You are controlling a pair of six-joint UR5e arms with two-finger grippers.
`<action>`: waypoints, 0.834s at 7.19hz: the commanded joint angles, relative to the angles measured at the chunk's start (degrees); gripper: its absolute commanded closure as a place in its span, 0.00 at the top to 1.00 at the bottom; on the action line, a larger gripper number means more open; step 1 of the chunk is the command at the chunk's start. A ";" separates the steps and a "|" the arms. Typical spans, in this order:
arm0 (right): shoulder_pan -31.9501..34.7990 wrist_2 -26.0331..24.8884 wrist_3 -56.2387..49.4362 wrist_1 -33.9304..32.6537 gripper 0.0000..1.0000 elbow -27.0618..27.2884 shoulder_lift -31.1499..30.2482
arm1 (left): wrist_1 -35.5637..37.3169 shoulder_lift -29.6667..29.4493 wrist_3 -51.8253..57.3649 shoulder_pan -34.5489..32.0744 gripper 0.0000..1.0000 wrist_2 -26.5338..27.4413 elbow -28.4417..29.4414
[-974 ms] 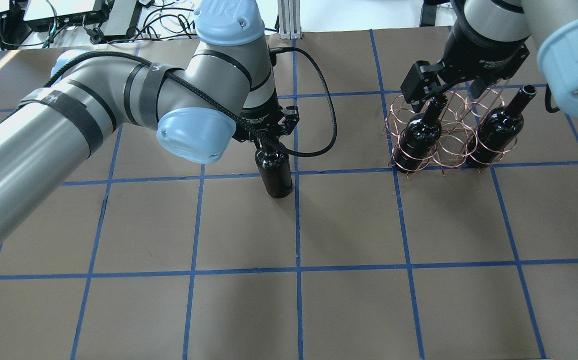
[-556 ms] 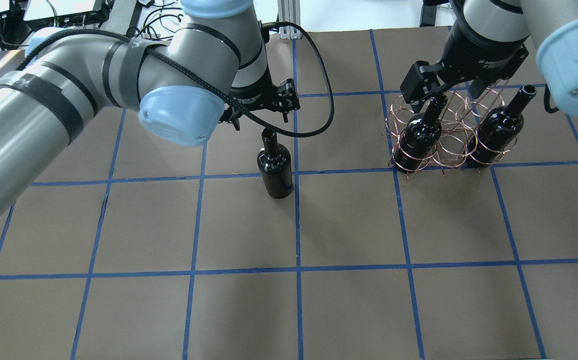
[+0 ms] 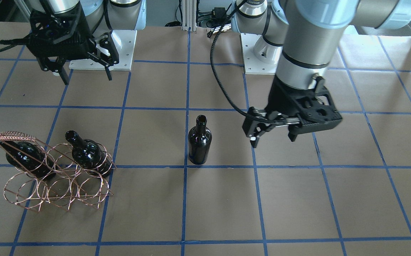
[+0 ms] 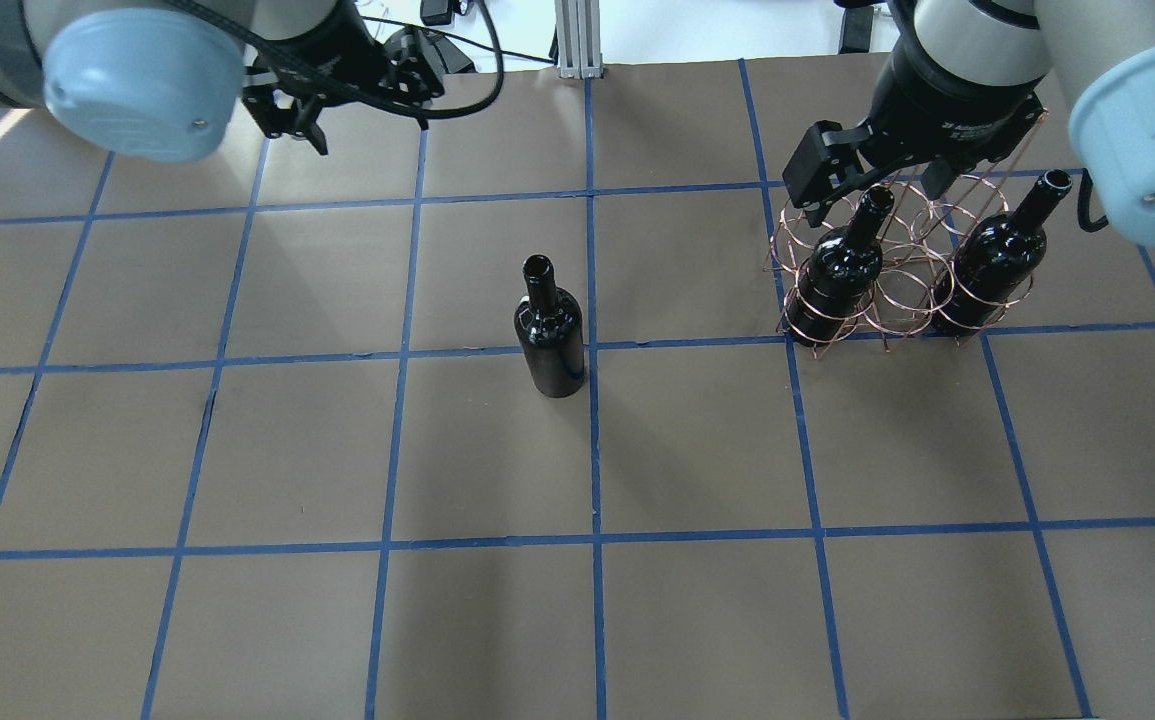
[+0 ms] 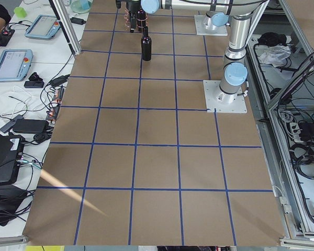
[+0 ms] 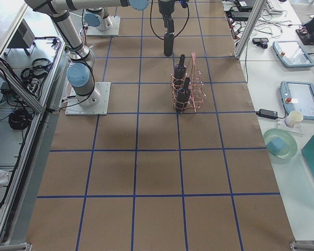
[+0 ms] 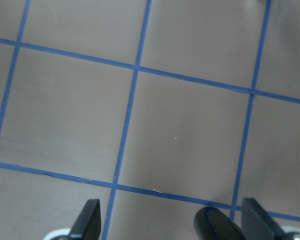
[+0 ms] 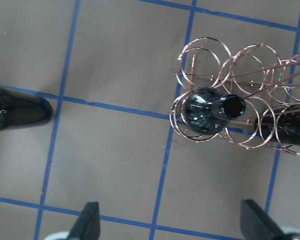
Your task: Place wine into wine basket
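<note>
Glossy black glass wine [image 3: 199, 142] upright, copper wire-hoop wine basket [image 3: 57, 190]

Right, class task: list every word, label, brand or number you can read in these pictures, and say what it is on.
No text is readable.
White print on the right gripper: too blurred to read.
The standing wine bottle and the two basket bottles: no labels.

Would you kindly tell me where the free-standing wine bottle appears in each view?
Front-facing: wine bottle at centre.
Overhead: centre, just above middle.
Exterior left: top, left of centre.
Exterior right: top centre.
Left wrist: likely the dark shape at the bottom edge.
Right wrist: left edge.
Landmark: the wine basket to the robot's right of it, except left wrist.
</note>
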 commanded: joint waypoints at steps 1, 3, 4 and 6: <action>8.48 1.36 12.96 -1.48 1.00 -0.61 3.00 | 0.06 0.28 5.81 7.22 1.00 -0.33 0.10; 17.80 -0.65 27.97 -3.95 1.00 -4.02 9.06 | 0.06 0.28 6.00 7.85 1.00 0.01 -0.34; 21.32 -0.75 34.16 -4.04 1.00 -7.87 13.18 | 0.23 0.19 6.00 7.94 1.00 0.02 -0.60; 24.25 -2.67 40.02 -5.69 1.00 -11.33 18.83 | 0.23 0.10 6.00 8.46 1.00 -0.16 -0.69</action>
